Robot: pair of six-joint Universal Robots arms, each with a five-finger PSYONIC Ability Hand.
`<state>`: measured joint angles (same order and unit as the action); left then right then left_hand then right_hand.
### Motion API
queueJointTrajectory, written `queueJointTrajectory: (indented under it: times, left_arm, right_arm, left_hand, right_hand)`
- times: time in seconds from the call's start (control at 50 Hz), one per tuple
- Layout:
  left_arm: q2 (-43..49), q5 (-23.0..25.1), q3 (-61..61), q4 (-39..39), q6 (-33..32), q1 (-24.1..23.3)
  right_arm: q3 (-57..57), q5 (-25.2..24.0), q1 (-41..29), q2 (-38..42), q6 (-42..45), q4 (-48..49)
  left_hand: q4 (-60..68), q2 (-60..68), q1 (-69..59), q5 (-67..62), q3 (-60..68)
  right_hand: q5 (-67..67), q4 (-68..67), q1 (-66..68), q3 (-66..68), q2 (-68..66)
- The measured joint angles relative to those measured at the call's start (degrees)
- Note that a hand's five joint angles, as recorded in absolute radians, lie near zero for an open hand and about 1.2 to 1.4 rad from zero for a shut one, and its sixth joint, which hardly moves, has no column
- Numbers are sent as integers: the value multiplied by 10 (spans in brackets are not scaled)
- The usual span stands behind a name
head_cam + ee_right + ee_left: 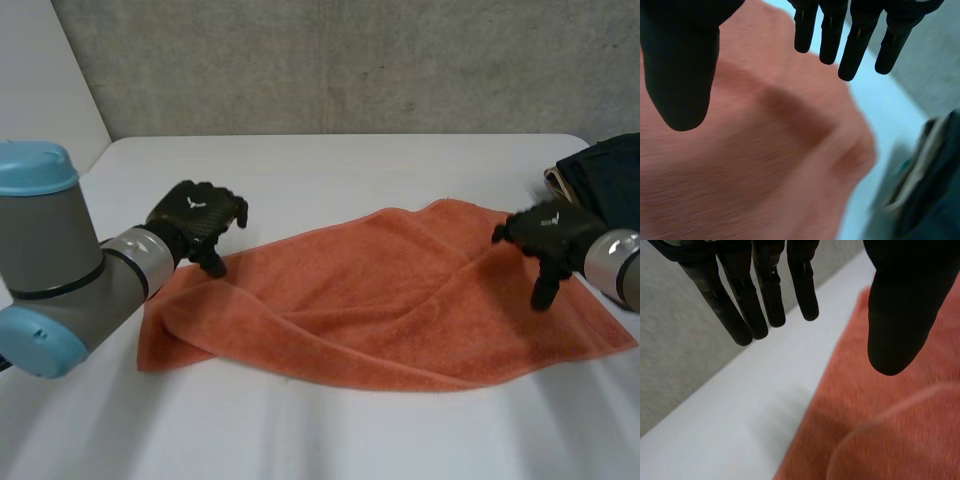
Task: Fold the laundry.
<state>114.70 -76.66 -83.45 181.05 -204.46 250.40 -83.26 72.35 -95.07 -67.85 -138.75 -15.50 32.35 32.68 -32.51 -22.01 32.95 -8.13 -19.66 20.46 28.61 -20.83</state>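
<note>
1. An orange towel lies across the middle of the white surface, one end near the left edge and the other reaching toward the right edge. It looks loosely doubled over, with a soft fold along its near side and ridges running through the middle.

2. The spread-out lie of the cloth suggests the fold is only partly made. The edges are not squared up, so the task appears to be at an early stage.

3. The left hand hangs over the towel's far left corner. Its wrist view shows the fingers straight over bare surface and the thumb over the cloth, spread wide with nothing between them.

4. The right hand is poised over the towel's right end, palm down. Its fingers are extended and its thumb is set well apart above a raised wrinkle, gripping nothing.

5. With one hand at each end, the pair seems placed to take opposite corners together. That would keep the cloth taut for a clean fold.

6. A pile of dark clothes waits at the far right corner, just beside the towel's end.
</note>
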Motion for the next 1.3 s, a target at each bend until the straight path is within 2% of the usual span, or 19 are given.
queueJointTrajectory:
  times: [0.12,0.32,0.36,0.38,0.42,0.48,0.66,0.86,1.02,1.18,1.3]
  left_arm:
    - [74,14,47,-56,-64,18]
    - [144,25,102,-118,-94,22]
    - [152,25,110,-125,-95,21]
    - [155,25,114,-128,-95,20]
    - [159,25,122,-134,-95,18]
    - [159,24,129,-140,-95,14]
    - [98,10,143,-154,-88,2]
    - [-39,-37,146,-214,-38,-12]
    - [-114,-50,143,-231,2,-8]
    - [-126,-50,132,-233,9,11]
    - [-125,-49,125,-233,12,23]
  right_arm:
    - [-91,-8,0,-37,-15,-29]
    - [-229,-24,9,-100,4,58]
    - [-241,-24,10,-104,5,72]
    - [-245,-23,11,-105,6,76]
    - [-252,-23,12,-106,6,85]
    - [-256,-22,12,-106,5,90]
    - [-254,-7,2,-113,-17,69]
    - [-260,50,-37,-119,-153,44]
    - [-261,97,-49,-79,-204,135]
    - [-231,146,-47,-28,-200,220]
    - [-199,155,-44,18,-191,236]
  left_hand:
    - [3,2,-3,-5,1]
    - [60,54,-61,-62,51]
    - [150,152,-162,-151,143]
    - [150,152,-162,-151,143]
    - [316,313,-335,-315,307]
    - [358,354,-347,-343,346]
    - [361,357,-347,-343,349]
    - [361,357,-347,-343,349]
    - [361,358,-347,-343,350]
    - [361,358,-347,-343,350]
    - [361,358,-347,-343,350]
  right_hand:
    - [0,0,0,0,0]
    - [0,0,0,0,0]
    - [0,0,0,0,0]
    - [0,0,0,0,0]
    - [0,0,0,0,0]
    - [0,0,0,0,0]
    - [52,52,-60,0,70]
    - [53,72,-69,0,87]
    - [53,72,-69,0,87]
    - [29,49,-67,0,59]
    - [-68,-47,46,4,-37]
